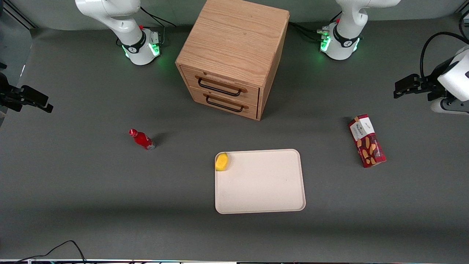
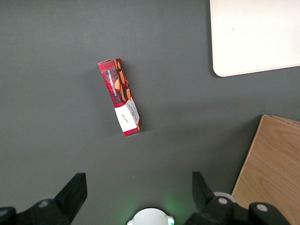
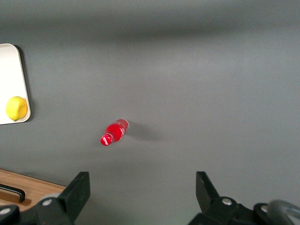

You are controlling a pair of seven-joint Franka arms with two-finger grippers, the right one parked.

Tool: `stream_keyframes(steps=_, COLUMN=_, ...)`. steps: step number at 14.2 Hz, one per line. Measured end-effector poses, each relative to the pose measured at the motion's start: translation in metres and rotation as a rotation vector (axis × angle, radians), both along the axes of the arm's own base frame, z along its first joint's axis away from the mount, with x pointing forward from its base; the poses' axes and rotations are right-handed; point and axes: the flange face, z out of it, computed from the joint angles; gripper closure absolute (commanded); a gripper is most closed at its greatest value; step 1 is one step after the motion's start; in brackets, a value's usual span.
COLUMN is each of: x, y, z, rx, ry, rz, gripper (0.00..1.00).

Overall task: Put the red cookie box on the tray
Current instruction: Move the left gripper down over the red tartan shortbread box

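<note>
The red cookie box lies flat on the grey table toward the working arm's end, its white end panel pointing away from the front camera; it also shows in the wrist view. The cream tray sits mid-table, nearer the front camera than the cabinet, and one corner of the tray appears in the wrist view. My left gripper hangs high over the table edge at the working arm's end, farther from the front camera than the box. It is open, with nothing between its fingers.
A yellow lemon rests in a tray corner. A small red bottle lies toward the parked arm's end. A wooden two-drawer cabinet stands at the table's middle, farther from the front camera than the tray.
</note>
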Motion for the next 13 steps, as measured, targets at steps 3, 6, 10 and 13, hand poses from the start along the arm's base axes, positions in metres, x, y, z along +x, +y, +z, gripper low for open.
stream_keyframes(steps=3, x=0.0, y=0.001, z=0.0, rx=0.004, ry=-0.001, rz=0.002, gripper=0.0)
stream_keyframes(steps=6, x=0.003, y=0.023, z=-0.003, rx=0.059, ry=0.001, rz=0.023, gripper=0.0)
stream_keyframes(steps=10, x=0.043, y=0.112, z=-0.09, rx=0.083, ry=0.004, rz=0.047, gripper=0.0)
stream_keyframes(steps=13, x=0.057, y=0.117, z=-0.208, rx=0.09, ry=-0.008, rz=0.058, gripper=0.0)
